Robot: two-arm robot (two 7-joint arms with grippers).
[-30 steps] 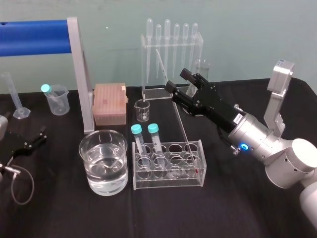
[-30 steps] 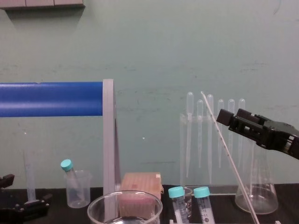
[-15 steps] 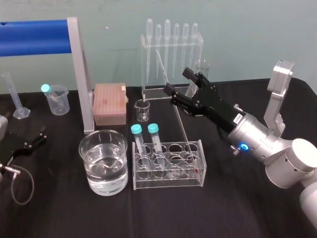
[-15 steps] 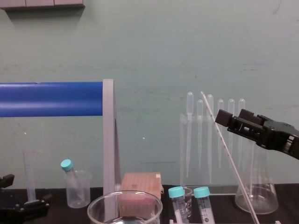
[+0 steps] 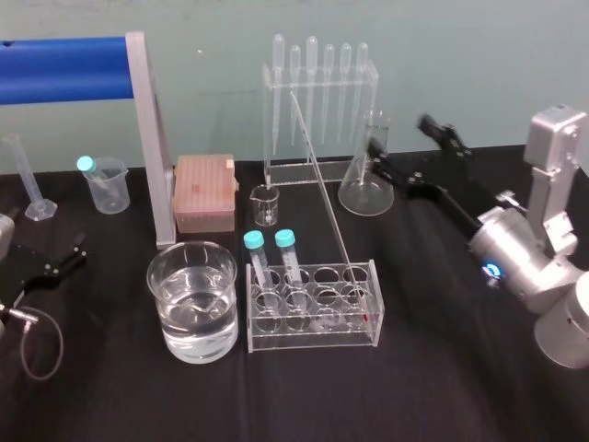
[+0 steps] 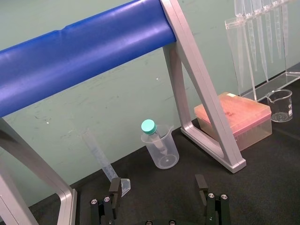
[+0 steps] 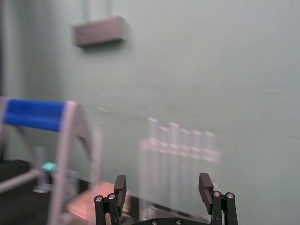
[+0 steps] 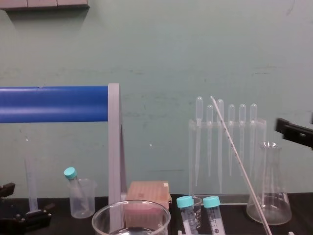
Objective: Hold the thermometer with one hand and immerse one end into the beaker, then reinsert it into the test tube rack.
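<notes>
Head view: one thermometer (image 5: pixel 325 189), three beakers (image 5: pixel 151 274).

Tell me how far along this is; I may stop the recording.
Looks done: the thermometer stands leaning in the test tube rack, untouched. In hand: nothing; the right end effector is open, off to the right of the conical flask, and the left end effector lies parked, open. Left: perhaps nothing, but the water-filled beaker cannot show whether the dip happened.
</notes>
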